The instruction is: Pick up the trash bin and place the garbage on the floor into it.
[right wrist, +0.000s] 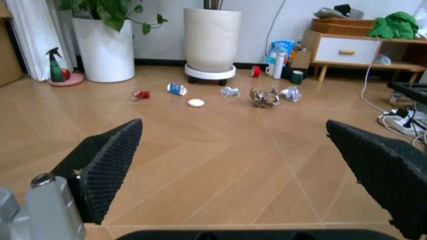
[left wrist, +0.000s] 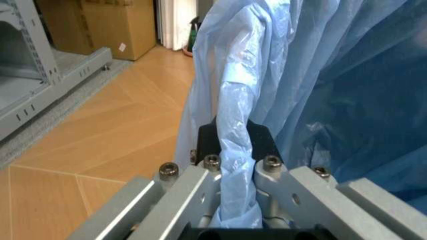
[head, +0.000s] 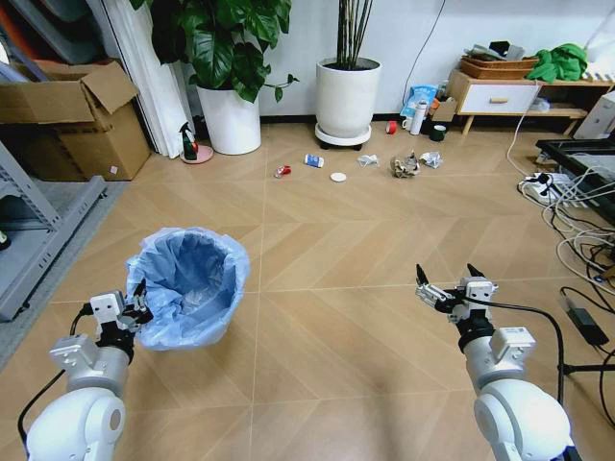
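The trash bin (head: 187,283), lined with a crinkly light-blue bag, stands on the floor at the front left. My left gripper (head: 135,301) is at its near left rim, shut on a fold of the bag. My right gripper (head: 450,280) hovers open over bare floor at the front right, with nothing between its fingers (right wrist: 110,160). The garbage lies far ahead near the pots: a red can (head: 282,171), a blue-white carton (head: 314,160), a white disc (head: 338,177), crumpled paper (head: 368,159) and a brownish wrapper (head: 405,167).
Two white plant pots (head: 347,96) stand at the back wall. A cardboard box (head: 72,120) and a grey metal shelf (head: 38,230) line the left side. Cables and a power strip (head: 562,197) lie at the right. A low cabinet (head: 500,94) stands at the back right.
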Available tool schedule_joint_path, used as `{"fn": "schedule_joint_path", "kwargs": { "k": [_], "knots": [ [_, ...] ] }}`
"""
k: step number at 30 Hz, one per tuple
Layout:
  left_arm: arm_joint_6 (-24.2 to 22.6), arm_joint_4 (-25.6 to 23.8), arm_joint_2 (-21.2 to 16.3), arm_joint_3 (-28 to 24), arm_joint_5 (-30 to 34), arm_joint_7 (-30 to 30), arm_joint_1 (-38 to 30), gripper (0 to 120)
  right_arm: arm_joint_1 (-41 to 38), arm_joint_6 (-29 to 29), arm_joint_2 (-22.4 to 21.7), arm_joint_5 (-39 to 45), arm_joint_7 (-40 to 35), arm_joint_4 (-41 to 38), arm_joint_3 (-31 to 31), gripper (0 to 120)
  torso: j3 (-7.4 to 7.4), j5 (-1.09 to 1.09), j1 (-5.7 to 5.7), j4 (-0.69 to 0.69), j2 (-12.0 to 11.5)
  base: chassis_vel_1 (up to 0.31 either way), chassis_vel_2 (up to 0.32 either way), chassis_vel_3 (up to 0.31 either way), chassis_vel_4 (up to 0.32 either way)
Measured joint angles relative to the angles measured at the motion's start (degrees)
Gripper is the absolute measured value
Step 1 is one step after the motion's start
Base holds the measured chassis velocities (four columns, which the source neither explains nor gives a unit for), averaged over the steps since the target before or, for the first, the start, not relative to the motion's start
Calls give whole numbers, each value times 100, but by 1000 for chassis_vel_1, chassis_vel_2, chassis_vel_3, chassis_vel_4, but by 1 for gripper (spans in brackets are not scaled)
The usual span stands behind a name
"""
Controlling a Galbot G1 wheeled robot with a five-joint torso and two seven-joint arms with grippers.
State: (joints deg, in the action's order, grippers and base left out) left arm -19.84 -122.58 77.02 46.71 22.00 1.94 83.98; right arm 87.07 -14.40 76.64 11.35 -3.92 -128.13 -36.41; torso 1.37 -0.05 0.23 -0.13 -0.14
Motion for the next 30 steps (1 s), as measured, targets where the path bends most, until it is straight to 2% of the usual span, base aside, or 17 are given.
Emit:
{"fn": "schedule_joint_path", "kwargs": {
  "k": [30],
  "knots": [
    [42,-31,19,-73,-147,-184,76,0,57,19,67,-312,78,-18,3,100,0,2,0,0,0,-100,130,102,-128]
  ]
}}
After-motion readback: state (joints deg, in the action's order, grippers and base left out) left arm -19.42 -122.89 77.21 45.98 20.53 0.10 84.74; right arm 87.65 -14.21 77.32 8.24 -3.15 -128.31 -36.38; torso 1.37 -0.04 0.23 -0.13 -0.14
